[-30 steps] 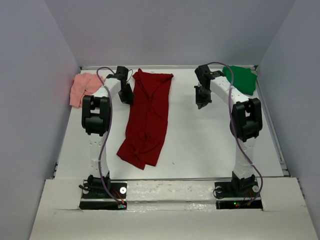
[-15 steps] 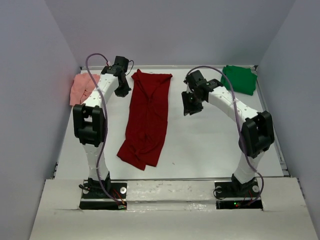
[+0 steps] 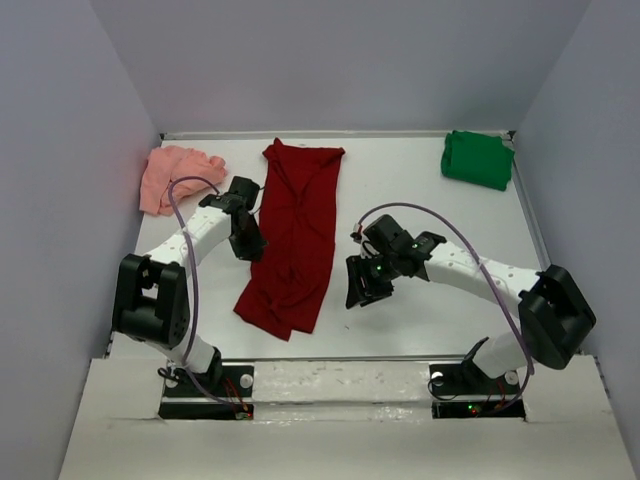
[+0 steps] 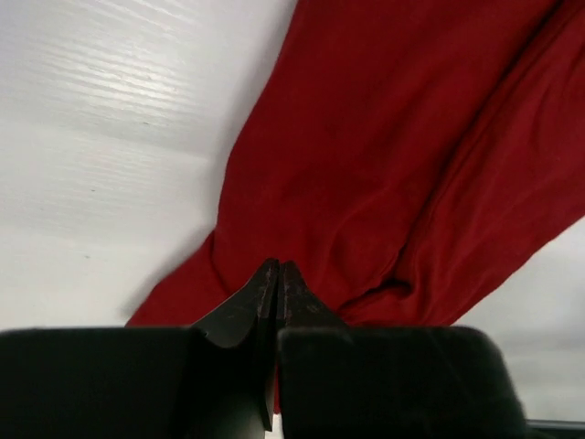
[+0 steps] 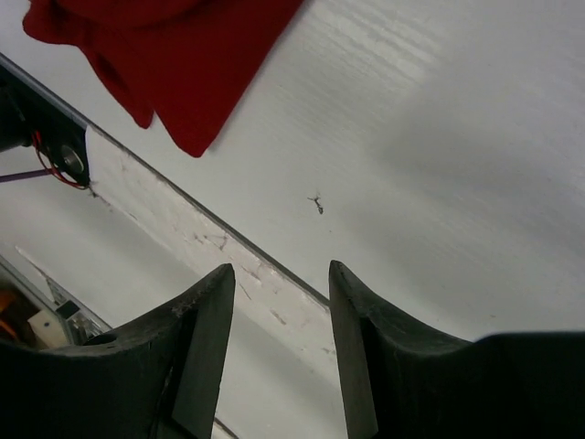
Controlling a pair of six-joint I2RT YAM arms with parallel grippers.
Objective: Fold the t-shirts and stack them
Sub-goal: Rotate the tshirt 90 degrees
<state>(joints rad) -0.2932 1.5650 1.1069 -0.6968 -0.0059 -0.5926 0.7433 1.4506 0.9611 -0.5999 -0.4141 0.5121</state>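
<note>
Jaws of the left gripper (image 4: 277,267) stand closed tip to tip, a little above the left edge of the dark red t-shirt (image 3: 295,235). Whether a pinch of cloth is caught between them cannot be told from the wrist view. The right gripper (image 5: 279,270) is about half open and holds nothing. It hangs over bare surface (image 3: 430,210) near the near edge, with the shirt's near right corner off to its side and not between its jaws. The red shirt lies stretched lengthwise from the far edge toward the near edge, left of centre, rumpled along its length and already narrowed to a long strip. The green t-shirt (image 3: 477,160) sits as a compact bundle in the far right corner. The pink t-shirt (image 3: 172,172) lies crumpled in the far left corner, close beside the left arm, and the green one is well apart from the arms. The step in hand looks like the start of a fold on the red shirt, with each gripper seeking a hold on its near half. Next, the right gripper likely needs to shift over to the near hem corner, drop until cloth lies between its jaws, and close. The left needs a sure hold on its own edge, so both can lift together and carry the near end toward the far end without dragging the strip askew.
</note>
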